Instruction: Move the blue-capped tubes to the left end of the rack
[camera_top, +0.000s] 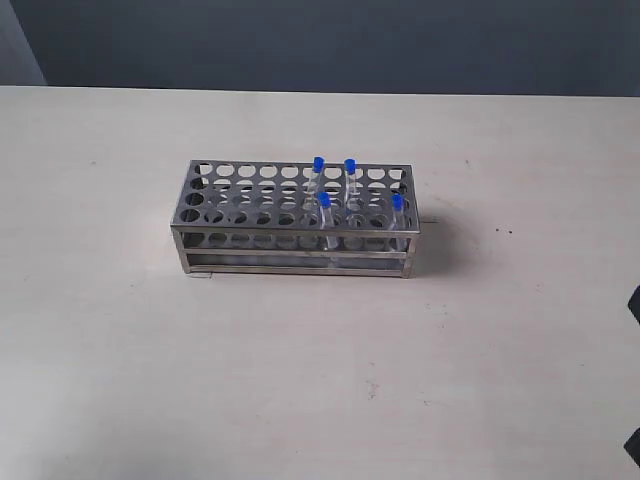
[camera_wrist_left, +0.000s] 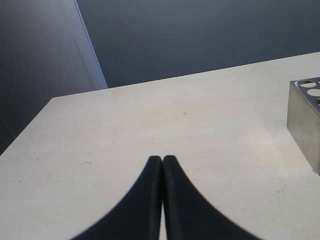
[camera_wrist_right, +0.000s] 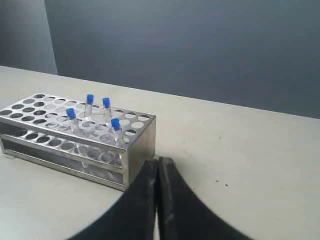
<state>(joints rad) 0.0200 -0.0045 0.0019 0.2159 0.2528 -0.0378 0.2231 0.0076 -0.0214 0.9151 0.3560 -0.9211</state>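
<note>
- Tubes (camera_top: 325, 203) all at rack (camera_top: 260, 258) right end; none moved yet.
- L gripper (camera_wrist_left: 161, 160) & R gripper (camera_wrist_right: 158, 161) clenched, empty.
- Next: open one, reach nearest tube.

Pale beige tabletop (camera_top: 300, 380), dark blue-grey wall (camera_top: 350, 40) behind it, lighter grey panel (camera_top: 15, 45) at its left edge, tiny dark specks (camera_top: 497, 231), possibly dirt

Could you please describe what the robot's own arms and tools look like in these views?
Both the left tool and the right tool show two matte black fingers, broad at the base and curving inward to slim rounded tips. No cables, markings or labels are visible. The arms themselves cannot be made out.
</note>
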